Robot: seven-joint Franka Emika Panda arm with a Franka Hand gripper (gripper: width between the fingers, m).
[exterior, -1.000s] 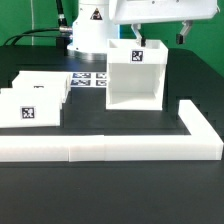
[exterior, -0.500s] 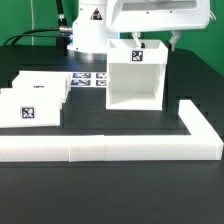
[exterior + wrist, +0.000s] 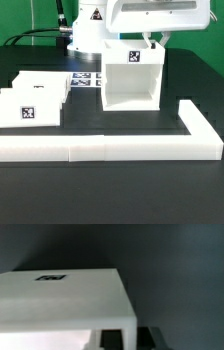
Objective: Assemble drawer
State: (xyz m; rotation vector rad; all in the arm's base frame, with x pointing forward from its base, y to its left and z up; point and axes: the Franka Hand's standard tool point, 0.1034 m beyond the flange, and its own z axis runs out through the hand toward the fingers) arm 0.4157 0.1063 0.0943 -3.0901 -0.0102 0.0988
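The drawer housing [image 3: 130, 80] is a tall white box with a tag on its top front, standing upright in the middle of the table. My gripper [image 3: 155, 40] is at the housing's top corner on the exterior view's right. In the wrist view the two dark fingers [image 3: 111, 339] straddle the housing's side wall [image 3: 129, 328], and the gripper [image 3: 128, 335] is closed on that wall. The housing's tagged front [image 3: 60, 297] fills the lower left of that view. Two smaller tagged white trays [image 3: 32, 108] [image 3: 48, 86] lie at the exterior view's left.
The long low white L-shaped wall [image 3: 110, 148] runs along the front and turns back at the exterior view's right. The marker board [image 3: 86, 78] lies flat behind the trays. The robot's base [image 3: 88, 28] stands at the back.
The gripper has come down onto the housing's wall on the exterior view's right. The housing has shifted a little toward the exterior view's left.
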